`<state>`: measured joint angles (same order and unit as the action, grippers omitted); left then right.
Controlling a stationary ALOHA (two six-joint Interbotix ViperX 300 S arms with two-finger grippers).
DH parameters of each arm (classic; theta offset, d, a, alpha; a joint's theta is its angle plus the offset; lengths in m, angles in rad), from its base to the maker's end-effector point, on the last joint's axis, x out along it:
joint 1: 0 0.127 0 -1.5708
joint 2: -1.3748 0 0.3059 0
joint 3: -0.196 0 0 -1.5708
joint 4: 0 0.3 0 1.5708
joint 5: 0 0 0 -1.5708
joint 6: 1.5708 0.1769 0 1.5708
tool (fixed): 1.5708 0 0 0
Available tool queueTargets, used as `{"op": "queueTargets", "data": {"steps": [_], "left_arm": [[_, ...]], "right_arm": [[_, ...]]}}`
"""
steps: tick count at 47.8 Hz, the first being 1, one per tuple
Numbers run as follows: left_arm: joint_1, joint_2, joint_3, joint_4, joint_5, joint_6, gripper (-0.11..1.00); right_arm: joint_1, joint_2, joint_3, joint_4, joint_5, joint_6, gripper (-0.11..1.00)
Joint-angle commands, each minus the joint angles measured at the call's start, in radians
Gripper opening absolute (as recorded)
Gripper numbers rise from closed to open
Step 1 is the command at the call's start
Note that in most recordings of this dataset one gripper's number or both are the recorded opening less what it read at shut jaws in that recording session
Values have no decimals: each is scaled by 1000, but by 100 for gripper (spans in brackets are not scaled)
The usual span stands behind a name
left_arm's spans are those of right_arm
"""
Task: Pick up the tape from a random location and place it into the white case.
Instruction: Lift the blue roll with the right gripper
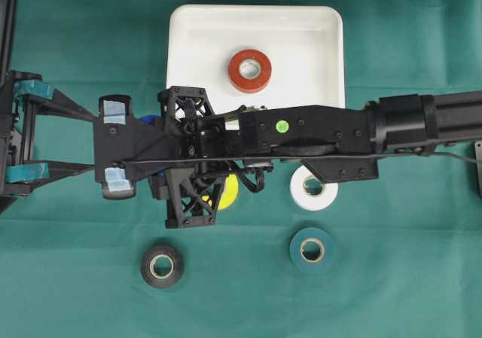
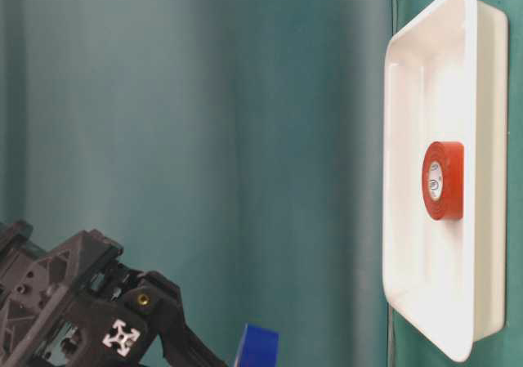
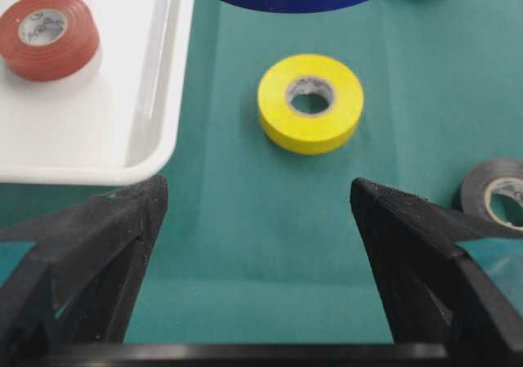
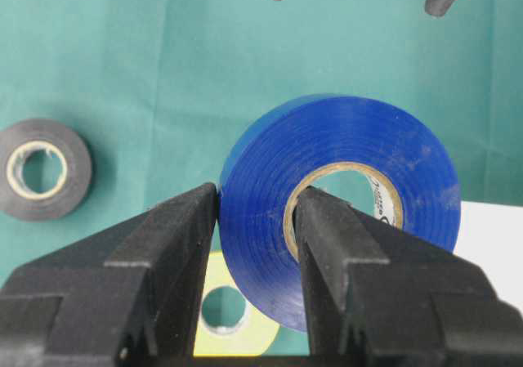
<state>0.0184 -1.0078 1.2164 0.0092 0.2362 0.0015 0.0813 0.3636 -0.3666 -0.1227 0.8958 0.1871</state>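
Shallow white rectangular plastic case (image 1: 184, 44) on plain green cloth (image 1: 407, 278); round red tape roll (image 1: 250, 70) inside; blue roll (image 4: 343, 195), yellow roll (image 3: 310, 102), white roll (image 1: 314, 188), black roll (image 1: 162, 266), seemingly teal roll (image 1: 312, 249).

The right claw (image 4: 257, 220) pinches a glossy blue roll of tape (image 4: 339, 208), one black finger outside the ring, the other in its cardboard core. On the green cloth surface (image 4: 122, 56), a black tape roll (image 4: 45, 169) lies left, and a yellow tape roll (image 4: 225, 318) shows beneath the blue one.
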Motion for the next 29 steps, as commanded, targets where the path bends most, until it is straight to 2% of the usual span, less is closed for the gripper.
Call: {"op": "queueTargets", "data": {"steps": [1, 29], "left_arm": [[3, 9, -12, -2, -3, -2, 97], [3, 9, -11, -2, -5, -2, 97]], "right_arm": [[3, -54, -31, -3, -3, 2, 34], [3, -54, -31, -9, -3, 2, 34]]}}
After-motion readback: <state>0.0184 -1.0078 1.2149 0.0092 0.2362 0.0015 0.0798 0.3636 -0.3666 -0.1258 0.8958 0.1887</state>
